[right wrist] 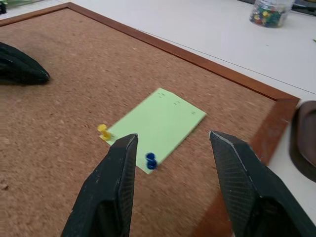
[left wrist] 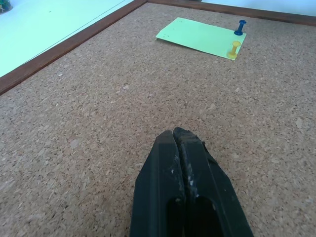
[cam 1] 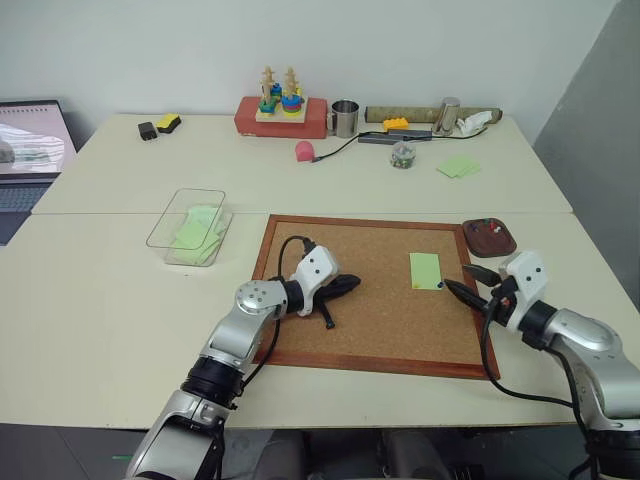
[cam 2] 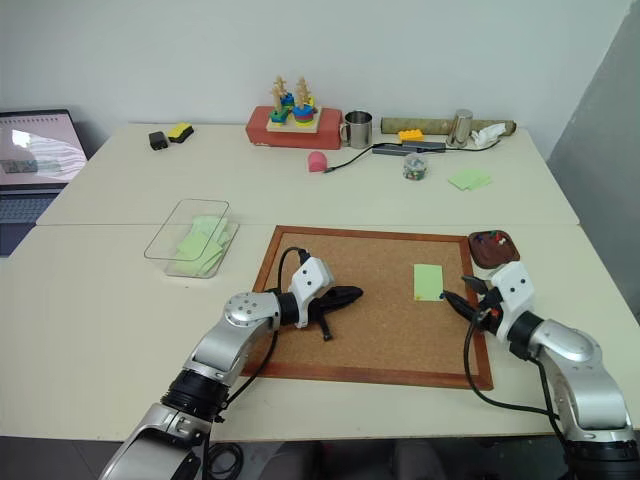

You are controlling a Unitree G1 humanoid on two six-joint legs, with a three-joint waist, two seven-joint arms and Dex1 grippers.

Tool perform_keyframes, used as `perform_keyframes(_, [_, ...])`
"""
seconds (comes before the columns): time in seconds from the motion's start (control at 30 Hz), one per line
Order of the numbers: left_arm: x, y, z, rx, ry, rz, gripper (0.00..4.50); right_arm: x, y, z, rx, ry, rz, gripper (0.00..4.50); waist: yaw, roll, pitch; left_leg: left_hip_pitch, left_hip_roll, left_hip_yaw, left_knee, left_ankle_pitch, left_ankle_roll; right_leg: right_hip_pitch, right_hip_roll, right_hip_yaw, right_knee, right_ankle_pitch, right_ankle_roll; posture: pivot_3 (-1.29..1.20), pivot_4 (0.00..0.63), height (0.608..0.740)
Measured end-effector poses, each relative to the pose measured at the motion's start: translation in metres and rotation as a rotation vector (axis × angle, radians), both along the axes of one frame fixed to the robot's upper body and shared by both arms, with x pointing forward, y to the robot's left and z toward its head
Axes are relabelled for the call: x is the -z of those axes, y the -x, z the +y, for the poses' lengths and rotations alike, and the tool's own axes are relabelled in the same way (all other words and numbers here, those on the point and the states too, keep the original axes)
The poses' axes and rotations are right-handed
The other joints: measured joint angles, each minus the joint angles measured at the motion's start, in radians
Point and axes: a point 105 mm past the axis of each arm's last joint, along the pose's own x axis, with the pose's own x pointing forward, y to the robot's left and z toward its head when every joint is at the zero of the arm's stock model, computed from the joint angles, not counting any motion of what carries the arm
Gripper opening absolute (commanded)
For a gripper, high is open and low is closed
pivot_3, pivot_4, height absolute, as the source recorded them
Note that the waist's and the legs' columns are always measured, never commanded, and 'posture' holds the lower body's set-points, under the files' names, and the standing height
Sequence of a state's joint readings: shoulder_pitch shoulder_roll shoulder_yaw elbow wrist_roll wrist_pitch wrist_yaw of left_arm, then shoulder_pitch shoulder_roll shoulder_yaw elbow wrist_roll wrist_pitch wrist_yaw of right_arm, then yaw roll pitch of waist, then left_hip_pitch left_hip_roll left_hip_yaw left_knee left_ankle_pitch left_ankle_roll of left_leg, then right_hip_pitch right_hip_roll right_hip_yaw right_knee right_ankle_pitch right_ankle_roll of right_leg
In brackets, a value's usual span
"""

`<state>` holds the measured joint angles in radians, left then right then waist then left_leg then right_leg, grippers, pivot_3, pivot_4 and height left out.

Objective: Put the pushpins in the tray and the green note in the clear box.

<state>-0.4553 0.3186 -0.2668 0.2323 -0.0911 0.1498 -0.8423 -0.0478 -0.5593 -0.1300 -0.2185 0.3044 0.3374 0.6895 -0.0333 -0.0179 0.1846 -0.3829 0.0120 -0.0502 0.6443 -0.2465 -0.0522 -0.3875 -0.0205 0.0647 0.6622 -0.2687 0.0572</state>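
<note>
The green note (cam 1: 425,270) lies right of centre in the head view, on the cork board (cam 1: 380,340), held at its near corners by two pushpins, a blue one (right wrist: 150,161) and a yellowish one (right wrist: 103,131). The right gripper (right wrist: 173,148), fingers spread, hovers just beside the blue pin, so pin removal looks in hand; next it must straddle that head, pinch and pull it toward the tray (cam 1: 489,237) at right, while the left gripper (left wrist: 185,148) rests pressed together mid-board and the clear box (cam 1: 190,227) waits at left
</note>
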Motion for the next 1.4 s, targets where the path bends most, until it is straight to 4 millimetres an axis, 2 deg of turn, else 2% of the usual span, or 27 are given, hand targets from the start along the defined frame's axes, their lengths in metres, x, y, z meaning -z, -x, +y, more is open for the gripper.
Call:
perform_keyframes(0.13, [0.0, 0.0, 0.001, 0.002, -0.005, -0.001, 0.0, 0.011, -0.001, 0.006, -0.011, -0.003, 0.014, 2.4, 0.0, 0.0, 0.0, 0.0, 0.0, 0.0, 0.0, 0.0, 0.0, 0.0, 0.0, 0.0, 0.0, 0.0, 0.0, 0.0, 0.15, 0.74])
perform_keyframes(0.37, [0.0, 0.0, 0.002, 0.002, -0.009, -0.002, 0.0, 0.022, -0.005, 0.002, 0.01, 0.018, 0.023, 2.4, -0.002, 0.0, 0.0, 0.0, 0.0, 0.0, 0.0, 0.0, 0.0, 0.0, 0.0, 0.0, 0.0, 0.0, 0.0, 0.0, 0.15, 0.74])
perform_keyframes(0.47, [0.0, 0.0, 0.002, 0.002, -0.009, -0.003, 0.0, 0.024, -0.005, 0.003, 0.009, 0.014, 0.024, 1.95, -0.002, 0.0, 0.0, 0.0, 0.0, 0.0, 0.0, 0.0, 0.0, 0.0, 0.0, 0.0, 0.0, 0.0, 0.0, 0.0, 0.15, 0.74])
perform_keyframes(0.5, [0.0, 0.0, 0.002, 0.002, -0.009, -0.003, 0.0, 0.024, -0.005, 0.003, 0.01, 0.014, 0.022, 1.62, -0.002, 0.0, 0.0, 0.0, 0.0, 0.0, 0.0, 0.0, 0.0, 0.0, 0.0, 0.0, 0.0, 0.0, 0.0, 0.0, 0.15, 0.74])
perform_keyframes(0.77, [0.0, 0.0, 0.002, 0.002, -0.01, -0.003, 0.0, 0.028, -0.006, 0.005, 0.003, 0.003, 0.028, 0.06, -0.002, 0.0, 0.0, 0.0, 0.0, 0.0, 0.0, 0.0, 0.0, 0.0, 0.0, 0.0, 0.0, 0.0, 0.0, 0.0, 0.15, 0.74])
perform_keyframes(1.4, [0.0, 0.0, 0.003, 0.001, -0.011, -0.004, 0.0, 0.023, -0.004, 0.007, 0.012, -0.066, 0.028, 0.06, -0.002, 0.0, 0.0, 0.0, 0.0, 0.0, 0.0, 0.0, 0.0, 0.0, 0.0, 0.0, 0.0, 0.0, 0.0, 0.0, 0.15, 0.74])
